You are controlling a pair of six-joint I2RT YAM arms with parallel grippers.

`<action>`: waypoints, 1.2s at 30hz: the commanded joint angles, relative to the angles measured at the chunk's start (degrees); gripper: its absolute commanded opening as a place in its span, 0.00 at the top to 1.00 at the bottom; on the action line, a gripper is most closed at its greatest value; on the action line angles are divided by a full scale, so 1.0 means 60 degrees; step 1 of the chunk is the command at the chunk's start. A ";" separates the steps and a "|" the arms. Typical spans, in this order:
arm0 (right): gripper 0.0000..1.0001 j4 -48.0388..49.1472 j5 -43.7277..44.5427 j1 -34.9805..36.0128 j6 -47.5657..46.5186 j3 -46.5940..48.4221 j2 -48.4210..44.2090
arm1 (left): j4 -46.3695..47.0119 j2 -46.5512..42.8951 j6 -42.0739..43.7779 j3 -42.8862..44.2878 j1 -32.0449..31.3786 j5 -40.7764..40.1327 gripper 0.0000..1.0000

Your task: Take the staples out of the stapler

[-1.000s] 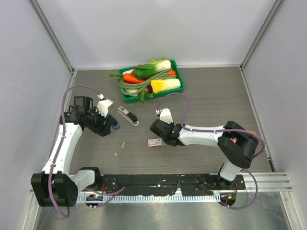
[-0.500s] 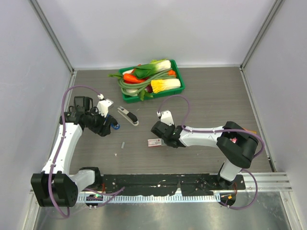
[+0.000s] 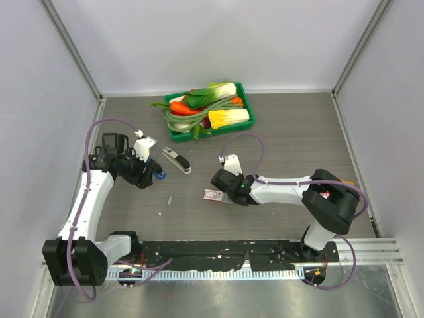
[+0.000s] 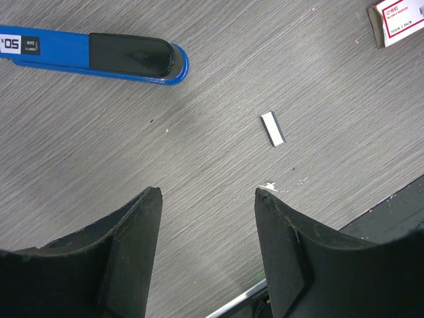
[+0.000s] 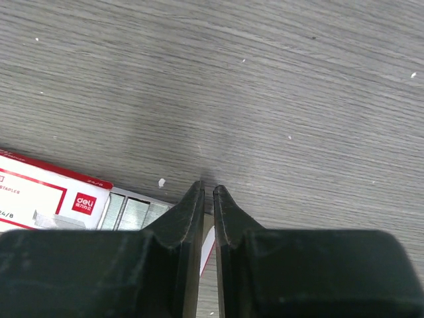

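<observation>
While the left gripper is staying put, hanging half spread with only bare table between its fingers, the right gripper is edging slightly rightward and nearer the arm bases, its tips just beside the red-and-white staple box. Its fingers are standing all but closed, with a hairline slit between the tips; whether anything thin is being pinched there I cannot tell. A loose strip of staples is lying flat on the table, apart from the blue stapler and between it and the box. The unloading is therefore looking largely done, and the right arm is probably just tidying. More strips are showing inside the opened box. A green tray of vegetables is sitting well back, blocking nothing.
</observation>
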 commanded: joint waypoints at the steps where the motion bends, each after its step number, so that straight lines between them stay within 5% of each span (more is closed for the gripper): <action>1: 0.82 -0.0171 0.0522 0.0031 0.0085 0.0345 -0.0752 | 0.0028 -0.0070 0.0094 0.0072 0.0005 0.0110 0.38; 15: 0.73 -0.0303 -0.0297 0.0046 0.0216 0.1048 -0.1457 | 0.0891 0.0194 0.0183 -0.0851 -0.0435 -0.1191 0.37; 23: 0.51 -0.0362 -0.1133 0.1304 0.0363 0.3756 0.0970 | 0.1287 0.0442 -0.0637 -0.0236 0.0005 -0.1326 0.37; 28: 0.41 -0.0463 -0.1865 0.2021 0.0642 0.5307 0.2467 | 0.1463 0.0559 -0.0755 0.0159 0.1278 -0.1371 0.37; 36: 0.20 -0.1152 -0.2159 0.2345 0.1300 0.6571 0.3802 | 0.1039 0.0545 -0.0170 0.0102 0.2056 -0.0741 0.37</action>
